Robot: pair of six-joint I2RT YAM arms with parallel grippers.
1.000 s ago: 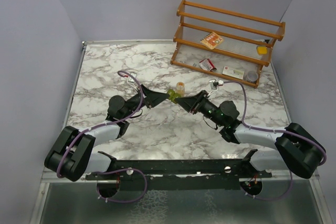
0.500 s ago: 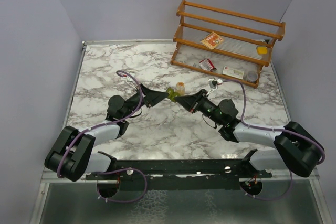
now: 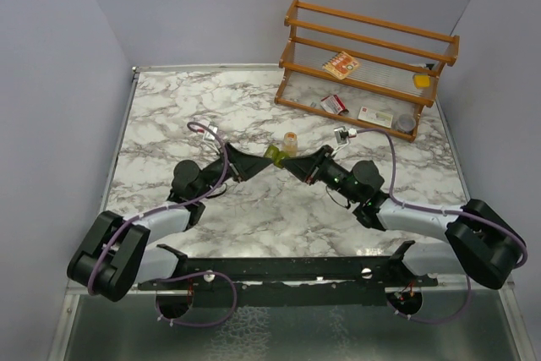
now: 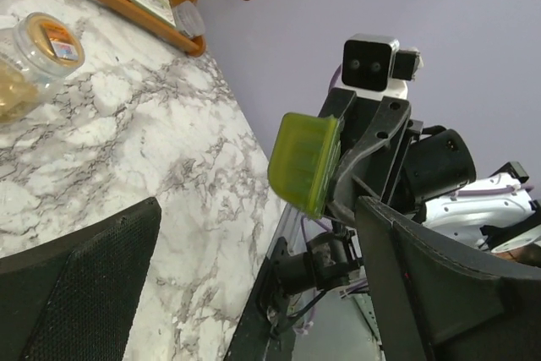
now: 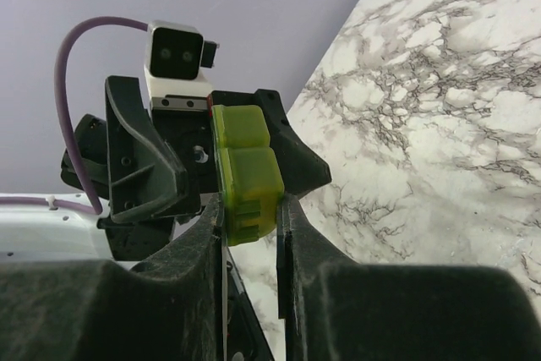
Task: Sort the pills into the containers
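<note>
My left gripper (image 3: 256, 163) stands wide open just near-side of the small clear cylindrical plastic bottle (image 3: 291, 140), touching nothing. Right of it, my right gripper (image 3: 287, 161) pinches one end of the translucent olive-green plastic pill box (image 5: 245, 166), held above the marble surface (image 3: 211, 107) beside that bottle, presumably for filling.

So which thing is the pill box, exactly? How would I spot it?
Look at the middle of the marble table. There the right gripper pinches the pill box, close to the clear bottle. It is the only translucent green thing, moulded in square compartments.
</note>
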